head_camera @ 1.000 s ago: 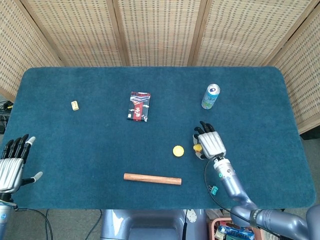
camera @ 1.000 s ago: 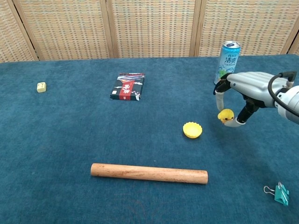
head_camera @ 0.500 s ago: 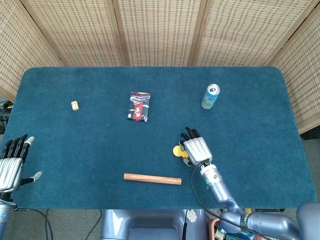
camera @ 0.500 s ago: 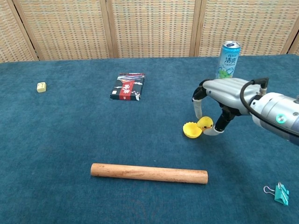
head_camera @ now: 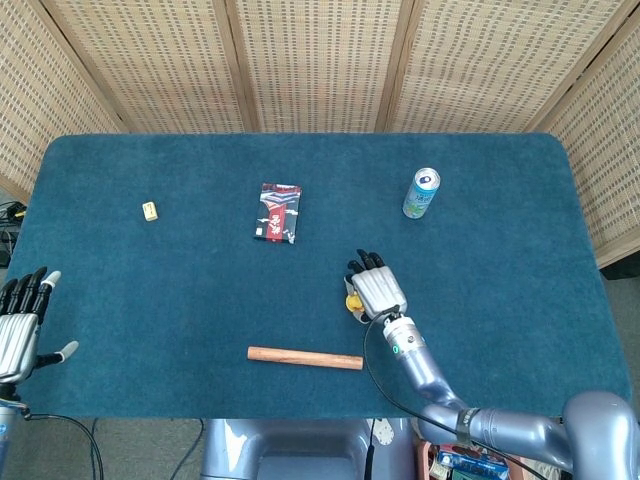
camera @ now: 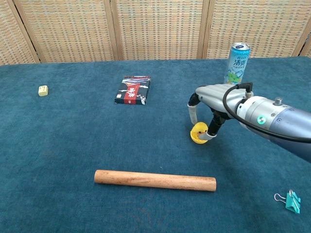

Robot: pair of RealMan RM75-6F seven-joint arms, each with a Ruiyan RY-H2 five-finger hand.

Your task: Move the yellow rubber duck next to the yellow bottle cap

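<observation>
My right hand (camera: pixel 216 102) hangs over the yellow bottle cap (camera: pixel 197 140) near the middle of the blue table. It pinches the yellow rubber duck (camera: pixel 200 128) between thumb and a finger. The duck sits right at the cap and partly overlaps it in the chest view; I cannot tell whether they touch. In the head view the duck shows at the right hand's left side, over the cap (head_camera: pixel 351 301). My left hand (head_camera: pixel 20 325) hovers off the table's front left corner, fingers spread and holding nothing.
A wooden rod (camera: pixel 154 180) lies in front of the cap. A drink can (camera: pixel 238 62) stands behind the right hand. A black and red packet (camera: pixel 133 90) and a small beige block (camera: pixel 43 90) lie further left. A teal binder clip (camera: pixel 291 200) is at front right.
My right hand has carried the duck leftward, from in front of the can to right over the cap. The left hand has barely moved.
</observation>
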